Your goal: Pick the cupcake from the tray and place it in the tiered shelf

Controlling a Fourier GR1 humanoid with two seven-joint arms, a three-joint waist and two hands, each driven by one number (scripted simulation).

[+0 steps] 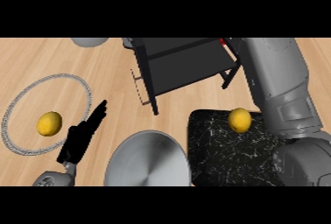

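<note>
**Status at this moment**

1. Tray [220, 153]: a black marbled slab on the table [39, 57], at lower right. No cupcake shows on it. The only item on it is a lemon [240, 119], near its far edge.
2. Tiered shelf [181, 65]: a dark frame standing beyond the tray at top centre. No cupcake can be made out on the visible tier.
3. Right forearm [284, 87]: it runs from the lower right corner over the tray's right side to the top edge, beside the shelf's right end. The right robot hand lies outside the view, so whether it is open or closed cannot be told.
4. A small red patch [224, 42] shows at the shelf's far right corner, next to the forearm. It may belong to the cupcake, but it is too small to identify.
5. Left robot hand [81, 135]: open, fingers straight, resting at lower left and holding nothing.

**Other items:** a second lemon [49, 123] on a beaded-rim plate [58, 75], and a steel bowl [149, 162] just left of the tray.

**Progress assessment:** the pick appears complete, since the tray no longer carries the cupcake. Transfer to the shelf appears to be in hand. Placement is unconfirmed, with release and arm withdrawal probably left.
</note>
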